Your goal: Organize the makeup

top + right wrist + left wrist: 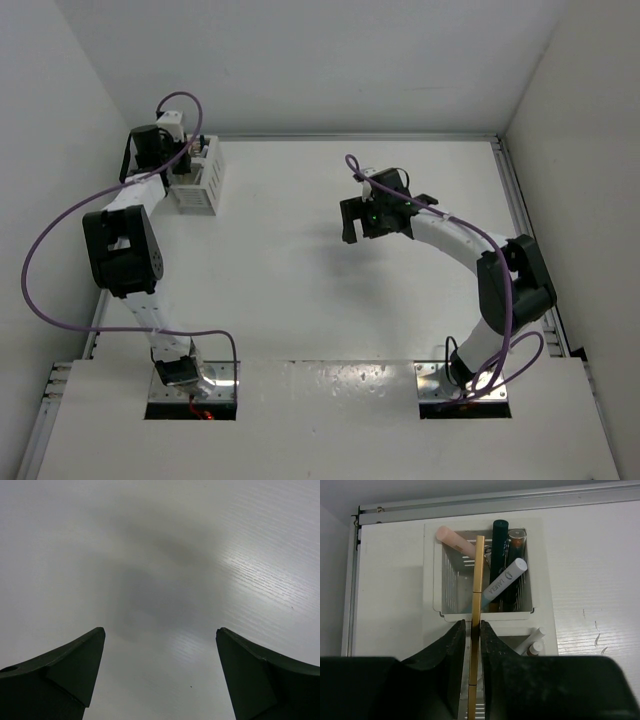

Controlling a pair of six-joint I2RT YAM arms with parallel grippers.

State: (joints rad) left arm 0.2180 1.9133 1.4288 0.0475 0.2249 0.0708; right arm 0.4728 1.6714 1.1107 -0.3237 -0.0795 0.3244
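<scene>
The left gripper (pixel 471 626) hangs directly over the white slotted rack (pixel 436 580), its 2 fingers pressed on a slim tan stick (pixel 479 570), pinching it near the middle. The stick's long axis runs in line with the fingers and straight ahead from the hand. Its far end points into the rack's farther compartment, its near end trails back between the jaws.

That compartment already holds a pink stick (pixel 455 541), a pale blue stick (pixel 505 580) and a dark stick (pixel 499 550), all leaning. 2 thin silvery-white sticks (pixel 532 639) lie in the rack's nearer compartment. Whether the tan stick's tip is inside the rack or just above its rim cannot be told.

The right gripper (pixel 372 215) hovers well apart from the rack, off to its right, over bare table (pixel 200 555), its jaws spread wide and holding nothing.

The left arm is clearly the nearer. The drop likely depends on keeping the stick's axis aimed into the open slot left of the leaning sticks.
</scene>
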